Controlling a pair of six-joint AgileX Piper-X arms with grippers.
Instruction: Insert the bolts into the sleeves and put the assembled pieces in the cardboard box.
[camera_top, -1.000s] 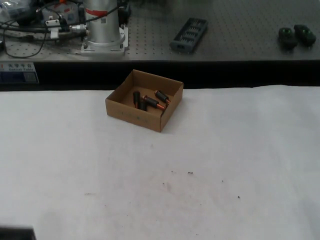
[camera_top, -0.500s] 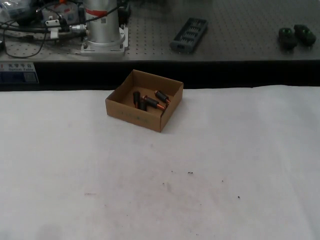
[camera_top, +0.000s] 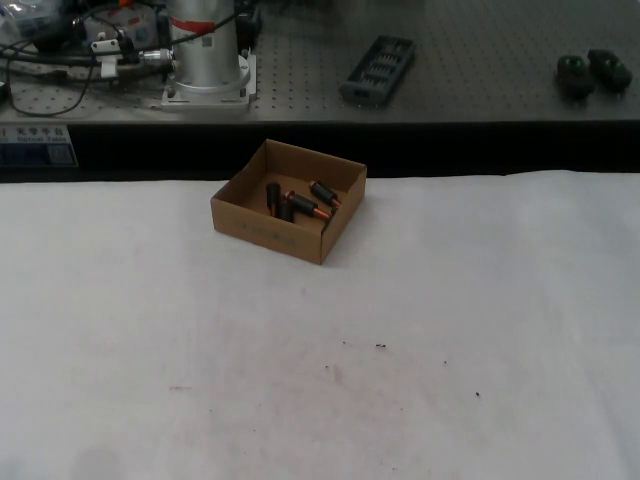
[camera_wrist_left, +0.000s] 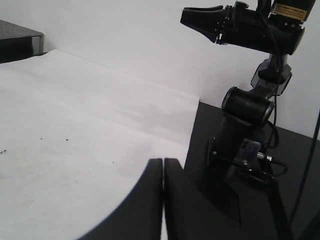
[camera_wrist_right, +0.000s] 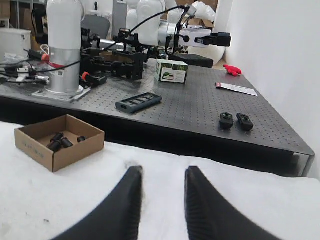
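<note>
The cardboard box (camera_top: 250, 218) stands on the white sheet near the back edge, also seen as the box (camera_wrist_right: 37, 147) in the right wrist view. Inside it lie several black sleeves with orange bolts (camera_top: 300, 203), shown as dark pieces (camera_wrist_right: 59, 141) from the right wrist. My left gripper (camera_wrist_left: 163, 162) is shut with nothing between its fingers, high over the sheet near its side edge. My right gripper (camera_wrist_right: 162, 172) is open and empty, well back from the box. The right arm (camera_wrist_left: 250, 105) stands on its base beyond the sheet's edge.
Behind the sheet runs a dark perforated bench (camera_top: 480, 90) with a silver column (camera_top: 205, 45), a black slotted tray (camera_top: 378, 67), cables (camera_top: 60, 50) and two small black parts (camera_top: 593, 72). A green box (camera_wrist_right: 171, 70) stands farther back.
A dark shape at the lower left corner of the high view one second ago has gone out of the picture. The box and its pieces have not moved.
</note>
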